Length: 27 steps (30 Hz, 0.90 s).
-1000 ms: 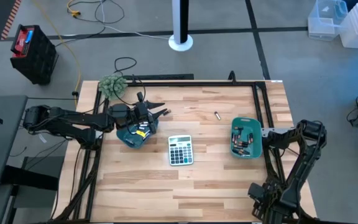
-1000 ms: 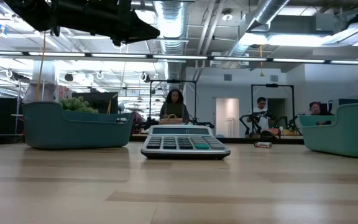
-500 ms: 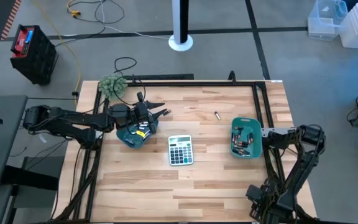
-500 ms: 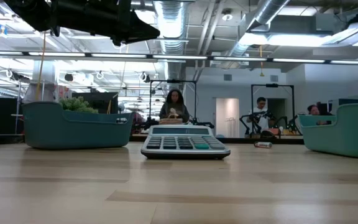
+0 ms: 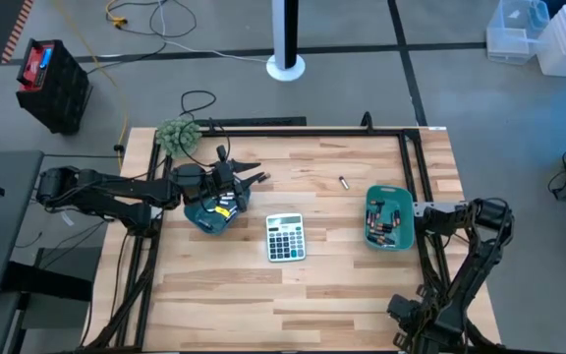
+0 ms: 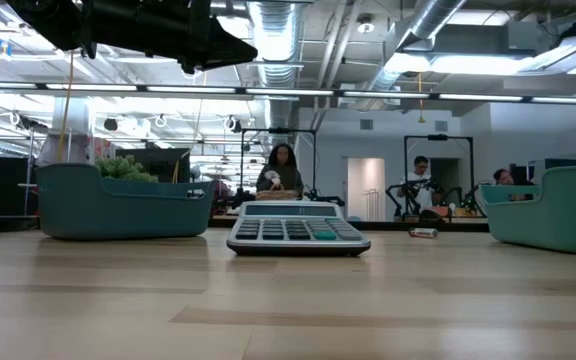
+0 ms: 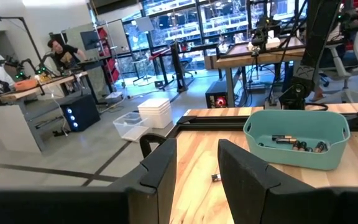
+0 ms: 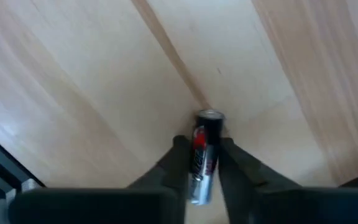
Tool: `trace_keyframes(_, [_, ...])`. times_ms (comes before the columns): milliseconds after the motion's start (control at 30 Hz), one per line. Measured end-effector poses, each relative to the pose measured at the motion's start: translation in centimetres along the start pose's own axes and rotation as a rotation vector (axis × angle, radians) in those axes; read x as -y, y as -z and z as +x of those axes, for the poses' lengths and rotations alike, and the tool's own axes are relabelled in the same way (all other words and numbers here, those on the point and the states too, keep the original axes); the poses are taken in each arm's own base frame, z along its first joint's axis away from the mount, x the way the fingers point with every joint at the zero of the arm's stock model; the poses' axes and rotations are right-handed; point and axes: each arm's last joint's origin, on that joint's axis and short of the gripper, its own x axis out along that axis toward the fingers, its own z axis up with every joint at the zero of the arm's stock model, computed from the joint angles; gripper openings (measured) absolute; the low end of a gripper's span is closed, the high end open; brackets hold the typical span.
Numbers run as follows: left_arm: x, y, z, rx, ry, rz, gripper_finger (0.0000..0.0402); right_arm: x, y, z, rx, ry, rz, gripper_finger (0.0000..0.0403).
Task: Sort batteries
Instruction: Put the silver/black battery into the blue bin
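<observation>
- Closing on a black-and-red battery (image 8: 202,163) with a silver cap, the right gripper (image 8: 201,163) has its fingers on both sides.
- Barely anything has moved since earlier; left gripper (image 7: 197,177) is slightly open, empty.

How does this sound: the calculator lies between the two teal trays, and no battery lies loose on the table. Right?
Not quite. One battery lies loose on the table, beyond the calculator and apart from both trays, as the high view shows. The calculator does lie between the left tray and the right tray.
</observation>
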Motion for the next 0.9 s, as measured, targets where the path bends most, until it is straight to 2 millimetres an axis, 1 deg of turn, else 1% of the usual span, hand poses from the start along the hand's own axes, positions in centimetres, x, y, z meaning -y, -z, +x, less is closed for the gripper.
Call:
trace_keyframes(133, [0.0,0.0,0.0,0.000,0.000,0.000,0.0111,-0.2,-0.4,0.0,-0.007,-0.007,-0.015,0.0047])
trace_keyframes(267, [0.0,0.0,0.0,0.001,0.001,0.000,0.0111,-0.2,-0.6,0.0,-0.010,-0.011,-0.012,0.0018])
trace_keyframes(400, [0.0,0.0,0.0,0.001,0.001,0.000,0.0111,-0.4,-0.6,-0.4,0.008,-0.014,-0.011,0.0012])
trace_keyframes(700, [0.0,0.0,0.0,0.003,0.001,-0.001,0.0111,-0.4,-1.1,-2.9,0.191,-0.014,-0.023,0.0008])
trace_keyframes(833, [0.0,0.0,0.0,0.003,0.001,-0.001,0.0111,-0.4,-1.7,-3.7,0.249,-0.004,-0.051,0.0008])
trace_keyframes(900, [0.0,0.0,0.0,0.003,0.002,-0.001,0.0111,-0.5,-2.4,-4.3,0.278,-0.006,-0.065,0.0008])
